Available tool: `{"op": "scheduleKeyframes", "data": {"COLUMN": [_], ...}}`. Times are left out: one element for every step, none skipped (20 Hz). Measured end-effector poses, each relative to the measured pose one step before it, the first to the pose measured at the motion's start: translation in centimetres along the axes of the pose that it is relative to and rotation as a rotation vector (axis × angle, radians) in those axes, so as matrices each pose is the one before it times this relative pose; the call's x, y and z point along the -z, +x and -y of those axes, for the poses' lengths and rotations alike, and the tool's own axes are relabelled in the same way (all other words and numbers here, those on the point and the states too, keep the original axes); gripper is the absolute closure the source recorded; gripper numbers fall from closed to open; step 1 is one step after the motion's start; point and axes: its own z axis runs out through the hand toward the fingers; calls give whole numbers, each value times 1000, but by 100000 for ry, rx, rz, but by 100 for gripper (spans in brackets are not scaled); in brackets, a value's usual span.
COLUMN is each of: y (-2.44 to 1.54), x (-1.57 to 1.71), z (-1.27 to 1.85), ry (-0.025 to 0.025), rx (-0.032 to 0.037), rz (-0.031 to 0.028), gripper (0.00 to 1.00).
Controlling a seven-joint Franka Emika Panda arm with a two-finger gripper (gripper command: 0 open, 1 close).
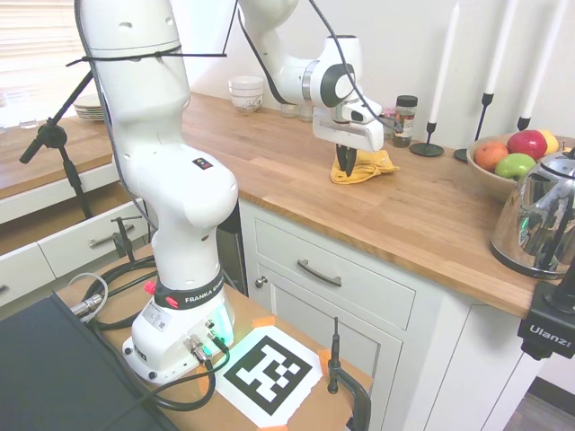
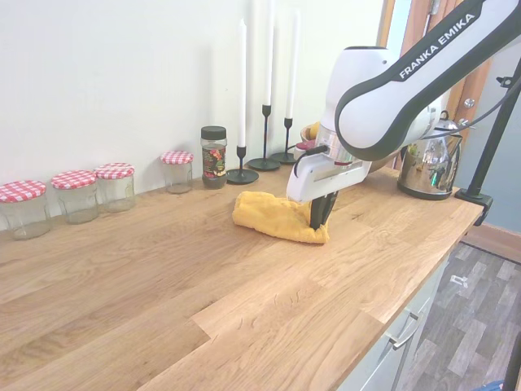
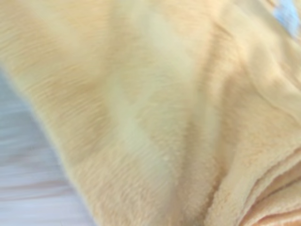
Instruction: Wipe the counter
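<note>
The counter (image 1: 422,215) (image 2: 163,277) is a long warm-brown wooden top over white cabinets. A crumpled yellow cloth (image 1: 364,167) (image 2: 273,217) lies on it near the middle. My gripper (image 1: 345,163) (image 2: 318,218) points straight down with its dark fingers close together, pressed into the cloth's near edge. The wrist view is filled with blurred yellow cloth (image 3: 164,108) and a sliver of pale surface at one corner.
Behind the cloth stand a spice jar (image 2: 214,156), three black candlesticks with white candles (image 2: 264,147) and several red-checked-lid jars (image 2: 73,194). A fruit bowl (image 1: 512,162) and a steel kettle (image 1: 539,215) sit further along; stacked white bowls (image 1: 246,92) are at the other end.
</note>
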Motion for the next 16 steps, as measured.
{"op": "scheduleKeyframes", "data": {"y": [-968, -858, -745, -614, -622, -636, -616, -606, -694, -856, -908, -978, -1086, -1175, -1131, -984], "x": [153, 70, 50, 39, 38, 53, 53, 55, 57, 75, 101, 125, 140, 131, 131, 138], "z": [828, 694, 584, 466, 455, 469, 446, 440, 509, 613, 632, 687, 759, 799, 756, 702], "ry": [-136, -220, -271, -267, -305, -181, -190, -207, -194, -288, -312, -223, -40, -81, -238, -237], "rx": [1134, 1019, 976, 715, 821, 773, 794, 926, 958, 1096, 1301, 1337, 1554, 1589, 1634, 1455], "rz": [-466, -289, -337, -226, -190, -169, -198, -363, -262, -320, -317, -354, -386, -296, -399, -267], "gripper": [100, 100, 100, 100, 100, 100, 100, 100, 100, 100, 100, 100, 100, 100, 100, 100]}}
